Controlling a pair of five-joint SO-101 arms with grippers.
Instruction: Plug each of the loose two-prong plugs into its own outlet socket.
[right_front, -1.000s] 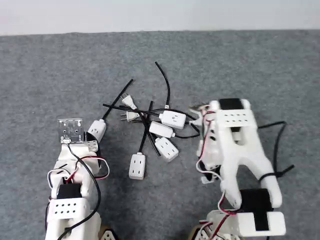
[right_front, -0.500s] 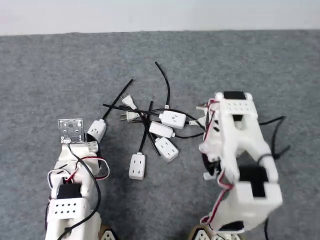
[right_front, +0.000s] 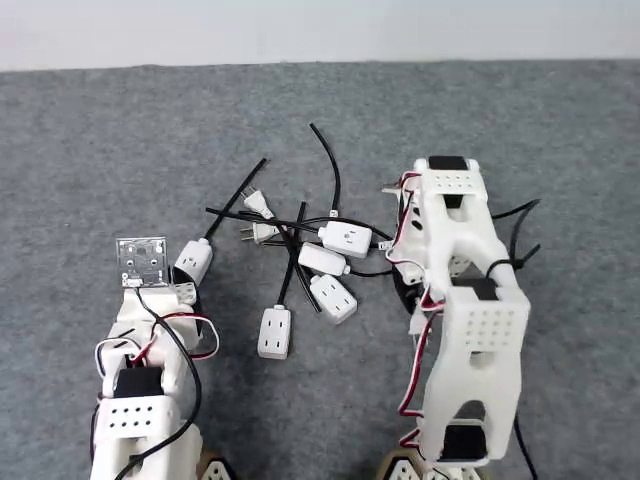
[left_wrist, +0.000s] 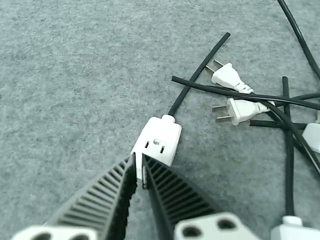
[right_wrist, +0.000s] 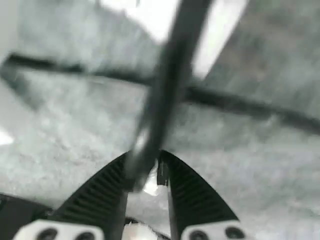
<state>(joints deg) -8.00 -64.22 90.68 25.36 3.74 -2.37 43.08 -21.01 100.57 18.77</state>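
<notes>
My left gripper (left_wrist: 139, 167) is shut above the near end of a white outlet socket (left_wrist: 157, 140) that lies on the grey carpet with its black cord running away. Beyond it lie two loose white two-prong plugs (left_wrist: 227, 76) (left_wrist: 242, 110), seen from above as plugs (right_front: 257, 203) (right_front: 262, 233) among crossed black cords. Several more white sockets (right_front: 345, 237) (right_front: 333, 297) (right_front: 275, 332) lie in the middle. My right gripper (right_wrist: 147, 170) is shut on a black cord (right_wrist: 170, 80), with a small white piece between its pads. The right arm (right_front: 450, 240) stands beside the pile's right side.
Tangled black cords (right_front: 330, 165) fan out from the pile toward the back. A small clear plate (right_front: 140, 260) sits on the left arm. Bare grey carpet (right_front: 120, 140) stretches to the left, back and far right.
The right arm has stretched forward and shifted a little left toward the pile. The left arm and the socket below it have kept still.
</notes>
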